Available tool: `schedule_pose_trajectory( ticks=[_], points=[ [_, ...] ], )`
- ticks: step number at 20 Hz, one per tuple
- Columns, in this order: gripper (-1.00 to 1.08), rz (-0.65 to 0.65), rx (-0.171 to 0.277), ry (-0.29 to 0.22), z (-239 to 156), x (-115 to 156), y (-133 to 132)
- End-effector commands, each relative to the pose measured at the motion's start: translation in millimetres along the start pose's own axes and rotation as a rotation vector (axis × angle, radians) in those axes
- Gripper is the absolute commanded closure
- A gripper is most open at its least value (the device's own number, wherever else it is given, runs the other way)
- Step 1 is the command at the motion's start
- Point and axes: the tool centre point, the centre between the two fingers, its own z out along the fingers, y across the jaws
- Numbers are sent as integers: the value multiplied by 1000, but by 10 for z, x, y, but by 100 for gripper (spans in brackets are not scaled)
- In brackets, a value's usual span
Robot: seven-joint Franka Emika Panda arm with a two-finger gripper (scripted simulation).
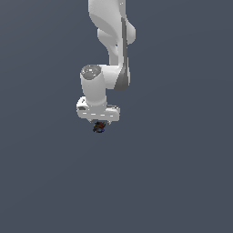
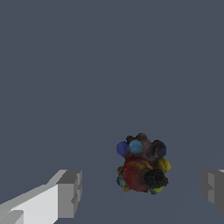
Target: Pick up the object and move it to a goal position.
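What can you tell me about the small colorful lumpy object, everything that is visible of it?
The object is a small dark cluster of rounded lumps, with a big red patch and blue, yellow, orange and black bumps. It looks matte and bumpy. In the wrist view it sits between the two grey fingers, with a gap on each side, nearer one finger than the other. In the exterior view it shows just under the white gripper, much smaller than it. Whether it rests on the grey surface cannot be told.

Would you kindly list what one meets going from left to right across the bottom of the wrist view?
One gripper finger → the speckled object → the other gripper finger, with a clear gap on each side of the object.
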Motion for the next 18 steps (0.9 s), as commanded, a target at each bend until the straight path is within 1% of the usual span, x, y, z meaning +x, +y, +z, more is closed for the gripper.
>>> schedule_pose_trajectory(
  ticks=[1, 7, 13, 18],
  points=[
    [-92, 15, -2, -10, 118, -114, 94],
    [-92, 32, -5, -21, 243, -245, 195],
    [-92, 31, -4, -21, 283, -239, 190],
    [-92, 31, -5, -22, 476, -255, 193]
  ],
)
